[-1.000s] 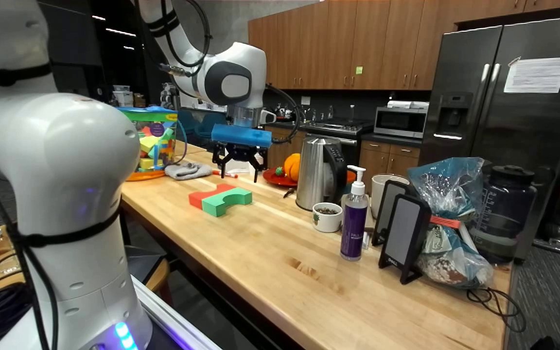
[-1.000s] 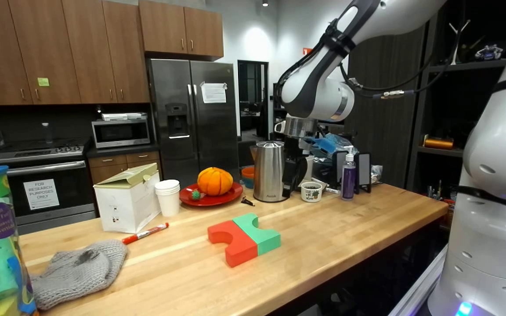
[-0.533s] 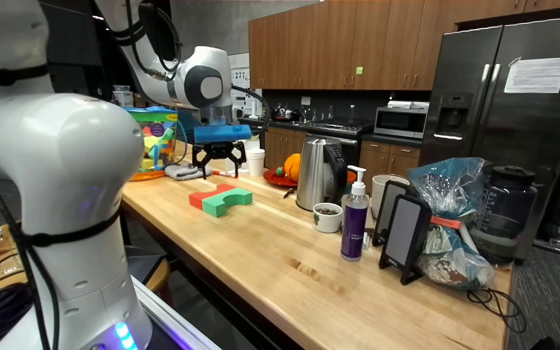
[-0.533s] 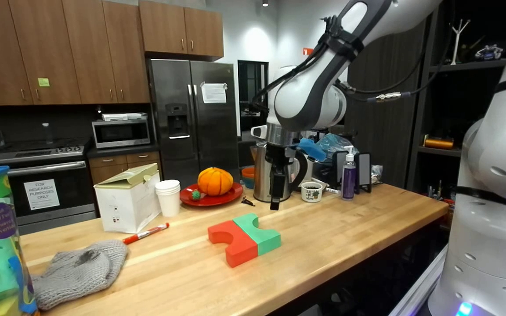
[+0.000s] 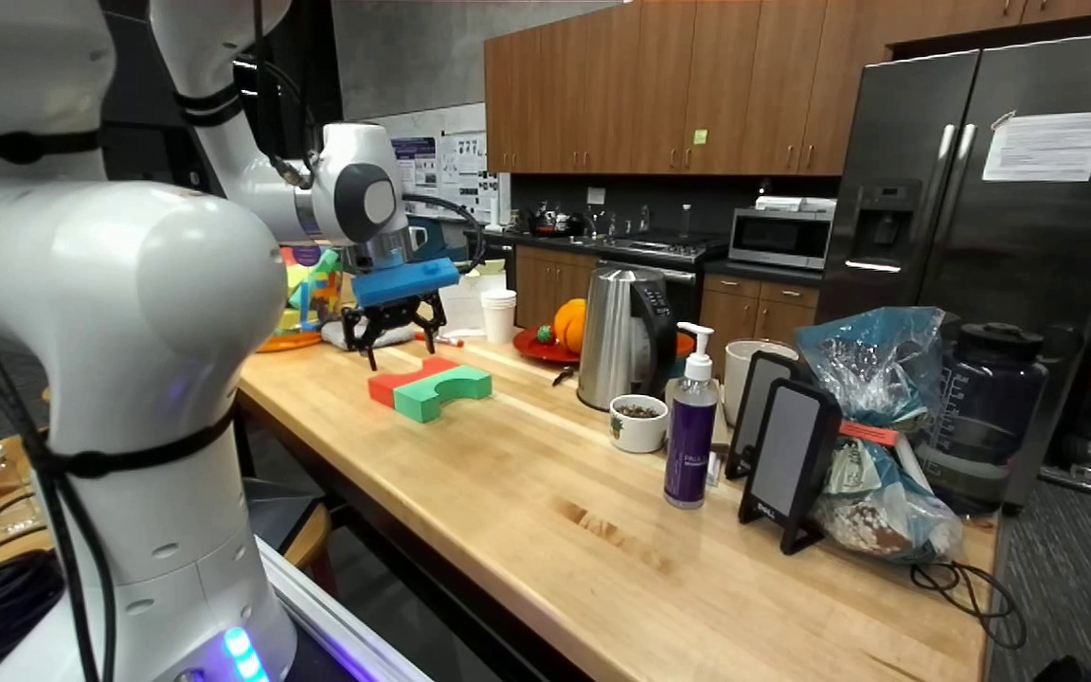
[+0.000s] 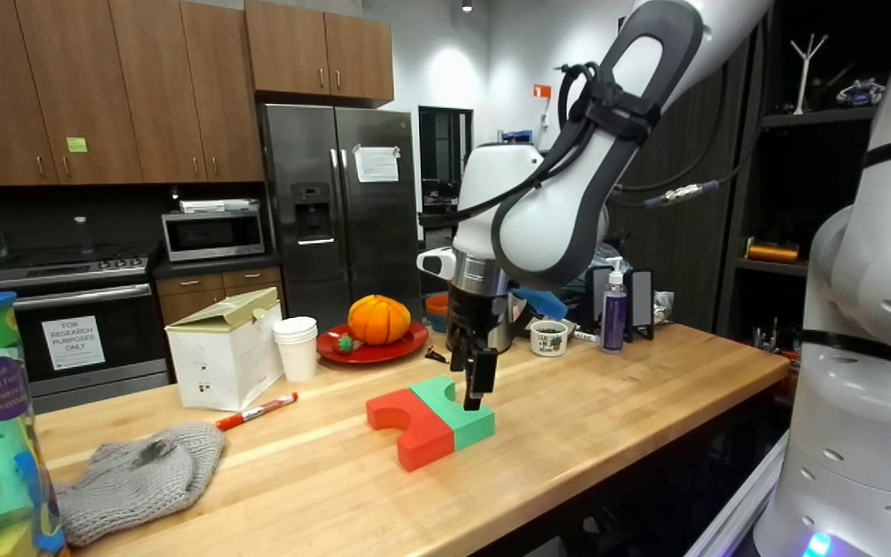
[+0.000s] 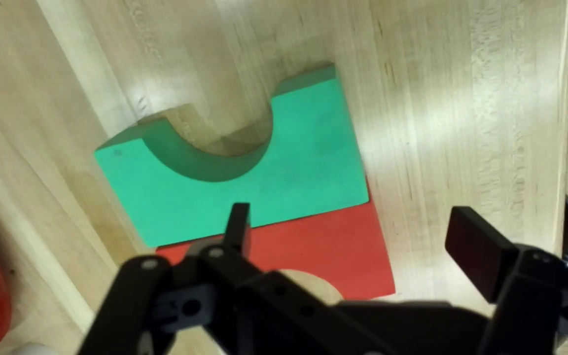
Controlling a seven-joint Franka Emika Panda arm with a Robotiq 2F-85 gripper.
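2 arched blks [image 7: 289,190], grn/red

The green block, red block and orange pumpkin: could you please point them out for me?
Green block [image 7: 269,190], in the wrist view: its top face.
Red block [image 7: 321,246], in the wrist view: its top face.
Orange pumpkin [image 6: 379,321], in an exterior view: its rounded side.

Wood-grain upper cabinets [image 5: 659,95] hang near a stainless-steel side-by-side refrigerator [image 5: 991,265] (printed paper [image 5: 1043,149] taped on); the floor [image 5: 1076,568] is dark carpet; the pale wall [image 6: 449,54] is brightly lit above a doorway [image 6: 445,155].
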